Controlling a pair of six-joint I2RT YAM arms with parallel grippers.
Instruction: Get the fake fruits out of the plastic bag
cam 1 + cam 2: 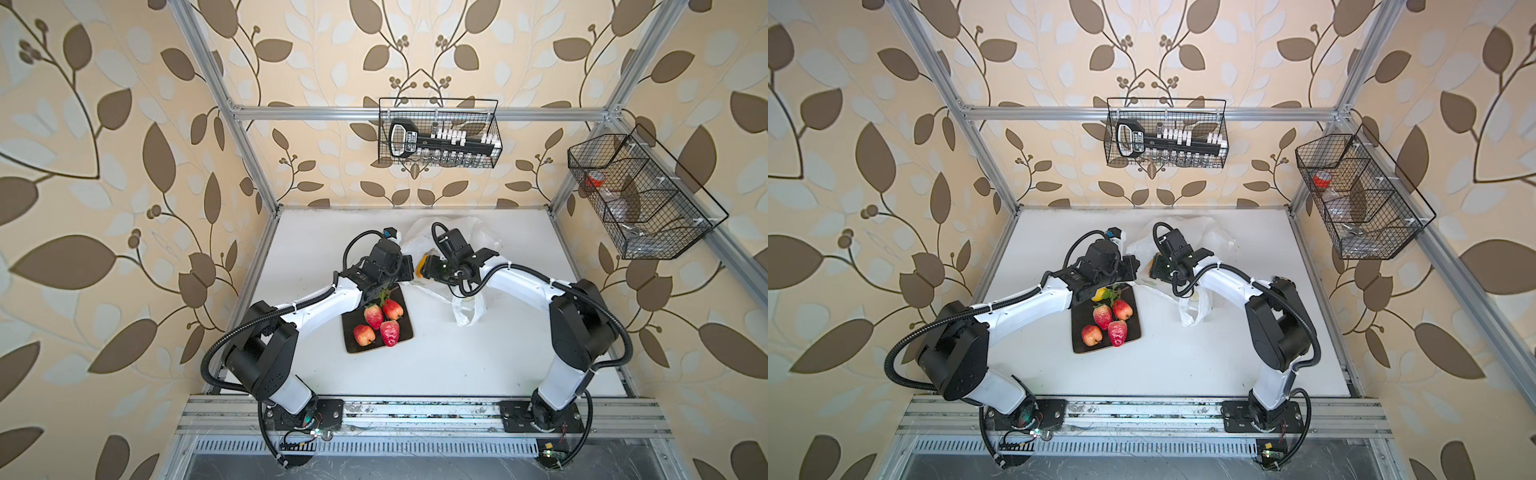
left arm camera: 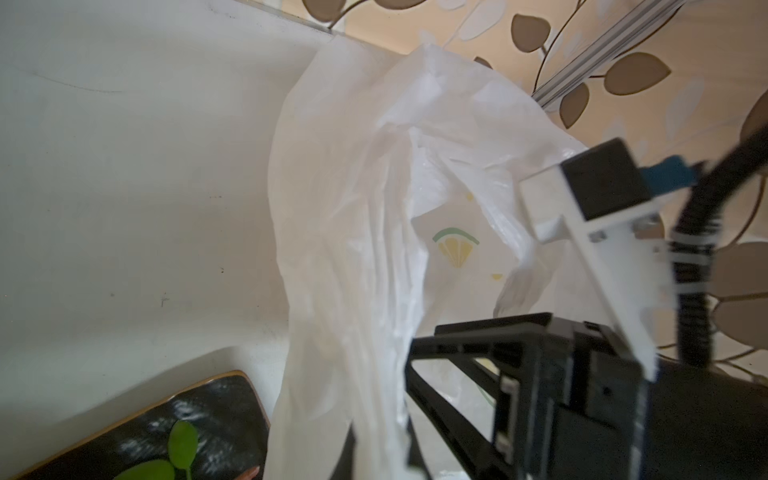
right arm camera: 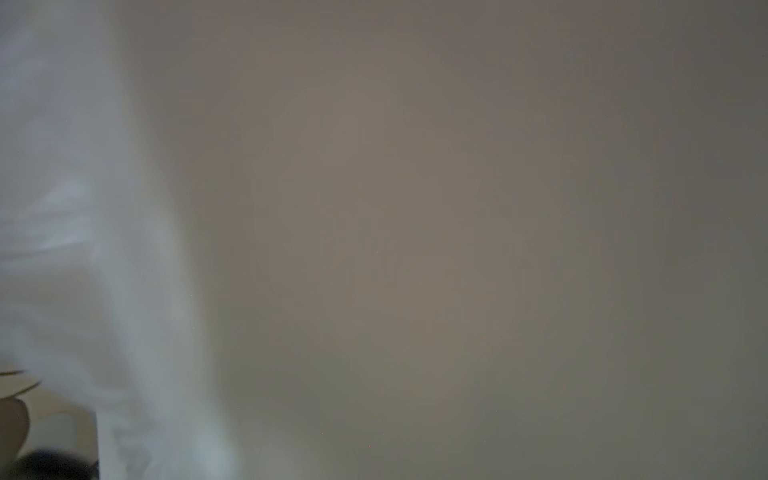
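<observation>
Operator: What's around, nearest first?
Spotter: Left of the table's [image 1: 457,365] middle, a black plate [image 1: 352,347] holds four red fruits [image 1: 373,316] and a green sprig [image 2: 183,442]; your left arm [image 1: 316,303] crosses above its far corner.
Operator: The claws?
Spotter: Your left claw [image 1: 410,266] is closed on a gathered fold of the bag [image 2: 353,249]. Your right claw [image 1: 424,268] has an orange-yellow fruit [image 1: 420,266] at its tip; open or gripping, I can't tell.
Operator: The bag?
Spotter: Thin, white, crinkled, citrus prints, slumped toward the far edge, a handle [image 1: 467,313] trailing nearer. Two wire baskets [image 1: 440,164] hang beyond.
</observation>
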